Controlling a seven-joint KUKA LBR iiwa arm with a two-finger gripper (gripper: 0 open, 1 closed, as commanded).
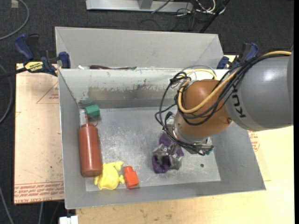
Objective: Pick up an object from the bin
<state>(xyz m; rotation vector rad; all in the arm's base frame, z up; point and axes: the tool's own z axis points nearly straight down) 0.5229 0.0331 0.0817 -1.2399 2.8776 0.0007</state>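
Note:
My gripper point(169, 157) is low over the bin floor, right of the middle, under the orange wrist cover. Its metal fingers stand around a dark purple crumpled thing point(160, 164) that lies on the floor there; part of the purple thing point(164, 139) also shows higher up beside the gripper body. I cannot tell from here whether the fingers press on it.
Along the bin's left wall lies a red-brown bottle point(90, 148) with a green cap point(93, 110) at its far end. At the front left sit a yellow soft toy point(109, 175) and a small orange block point(131, 177).

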